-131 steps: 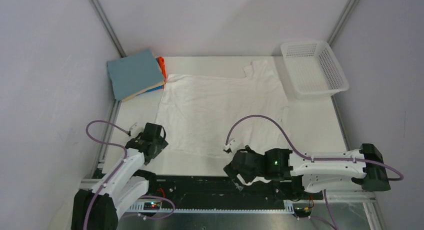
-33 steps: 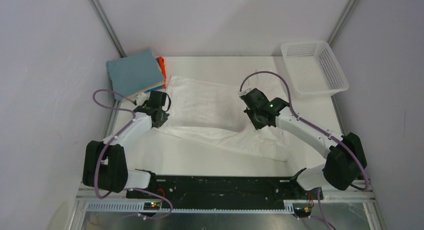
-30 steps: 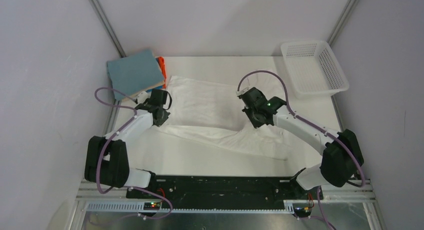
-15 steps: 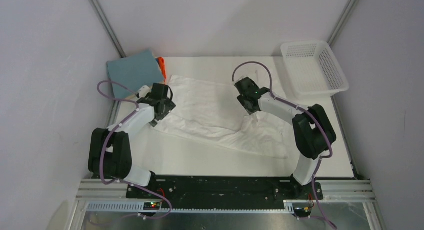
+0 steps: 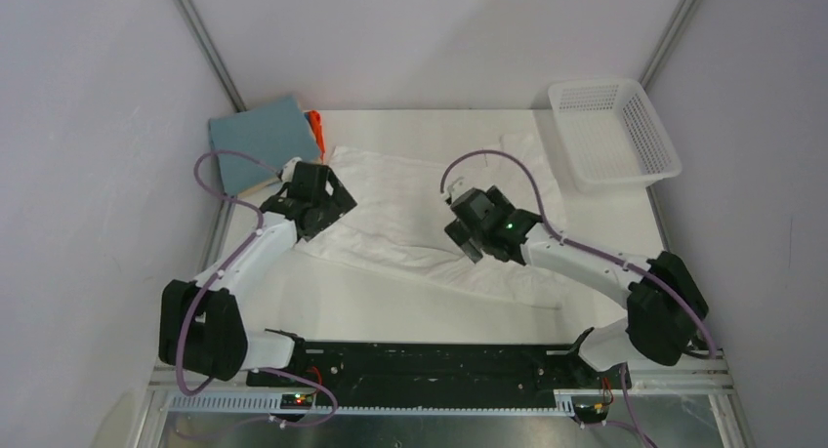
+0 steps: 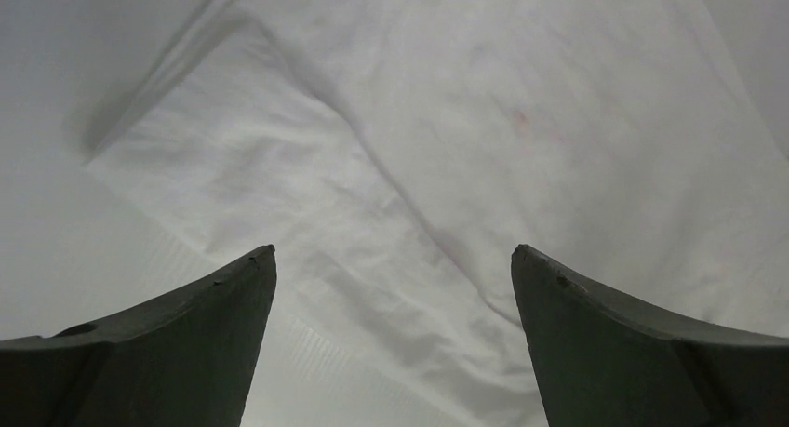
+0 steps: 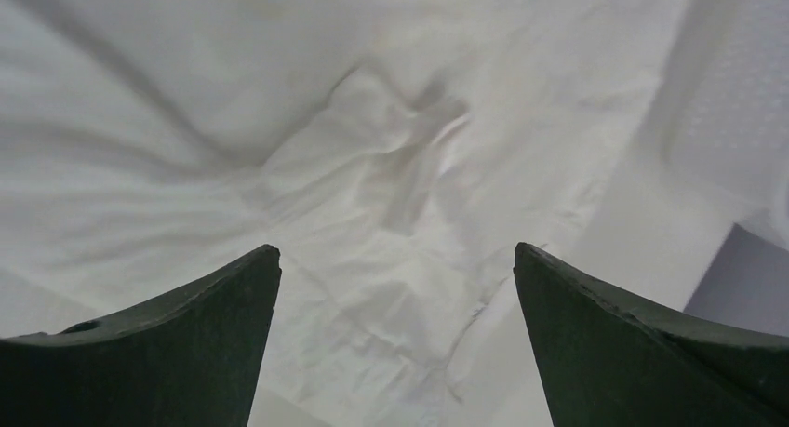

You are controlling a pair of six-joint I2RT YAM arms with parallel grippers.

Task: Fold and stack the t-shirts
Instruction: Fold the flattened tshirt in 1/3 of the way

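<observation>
White t-shirt (image 5: 400,199): lying half-folded, just released; left gripper (image 6: 393,260) and right gripper (image 7: 395,255) hovering agape, empty, awaiting next fold.

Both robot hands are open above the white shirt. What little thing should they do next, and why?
Probably reach for one end of the white shirt to fold it across. The left gripper and right gripper stand open, holding nothing, and the shirt lies as a broad rumpled sheet, wider than the folded stack at the far left corner.

Orange t-shirt (image 5: 313,127) mostly hidden by blue-grey t-shirt (image 5: 259,141), only sliver showing.
</observation>
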